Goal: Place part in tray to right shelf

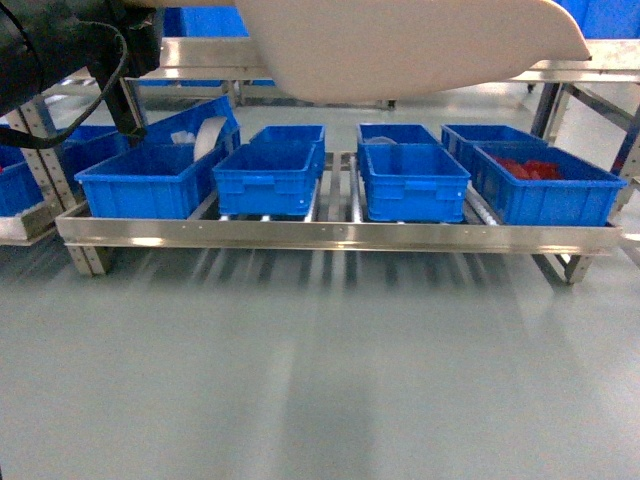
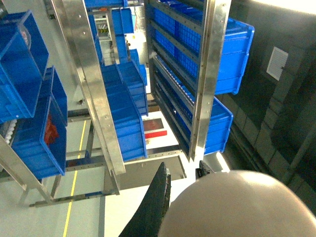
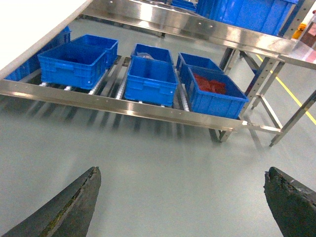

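Nearest the head camera, the pale underside of the tray (image 1: 400,45) fills the top of the view, held high above the grey floor (image 1: 320,380). In the left wrist view its rounded cream body (image 2: 237,205) lies just under the camera, with one dark finger (image 2: 155,205) of the left claw (image 2: 182,192) pressed against its side; the claw is judged to be pinching the tray, though the far finger is mostly hidden. The right claw (image 3: 182,202) is spread wide, both dark fingers well apart over bare floor, with nothing between them.

The small blue part cannot be seen in any view; if it rides in the tray, it is hidden by the tray's walls. The shelf (image 1: 335,235) stands ahead, its shiny front rail low to the floor, with blue crates (image 1: 265,170) resting on its roller rails.

The tray is judged to be light, stiff plastic with a smooth, somewhat slippery surface, so a hold on the handle or a raised side wall would be firmest. It should be kept level, since a hard little block would be likely to slide on the smooth floor of the tray and slip over the flat front lip if tilted.
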You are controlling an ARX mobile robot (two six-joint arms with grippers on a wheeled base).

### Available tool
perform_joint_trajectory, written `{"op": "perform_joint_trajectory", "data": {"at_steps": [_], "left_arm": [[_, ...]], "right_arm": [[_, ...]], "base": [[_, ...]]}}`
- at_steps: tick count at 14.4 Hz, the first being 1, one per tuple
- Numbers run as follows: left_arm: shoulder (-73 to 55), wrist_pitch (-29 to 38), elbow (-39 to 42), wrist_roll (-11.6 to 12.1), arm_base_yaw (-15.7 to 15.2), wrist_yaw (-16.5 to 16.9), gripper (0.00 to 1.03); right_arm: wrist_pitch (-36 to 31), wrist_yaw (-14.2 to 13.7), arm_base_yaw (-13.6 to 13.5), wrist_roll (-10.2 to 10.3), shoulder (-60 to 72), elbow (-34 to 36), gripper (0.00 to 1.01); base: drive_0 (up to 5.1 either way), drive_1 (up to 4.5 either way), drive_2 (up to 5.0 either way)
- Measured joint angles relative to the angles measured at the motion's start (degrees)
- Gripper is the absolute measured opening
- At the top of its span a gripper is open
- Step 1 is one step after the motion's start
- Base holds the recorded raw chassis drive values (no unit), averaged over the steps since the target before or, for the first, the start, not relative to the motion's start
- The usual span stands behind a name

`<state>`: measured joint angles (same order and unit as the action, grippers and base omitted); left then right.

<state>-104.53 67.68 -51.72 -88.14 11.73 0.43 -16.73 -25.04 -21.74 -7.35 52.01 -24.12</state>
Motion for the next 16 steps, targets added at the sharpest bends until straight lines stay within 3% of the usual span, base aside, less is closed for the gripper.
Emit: {"op": "perform_joint_trajectory", "data": {"at_steps": [16], "left_arm": [[0.02,0.00,0.00,0.00,-0.11,-0.07,0.12]], "right_arm": [[-0.07,-0.02,0.00,0.00,0.00,0.00,0.98]], "base": [[0.0,0.00,0.0]]}}
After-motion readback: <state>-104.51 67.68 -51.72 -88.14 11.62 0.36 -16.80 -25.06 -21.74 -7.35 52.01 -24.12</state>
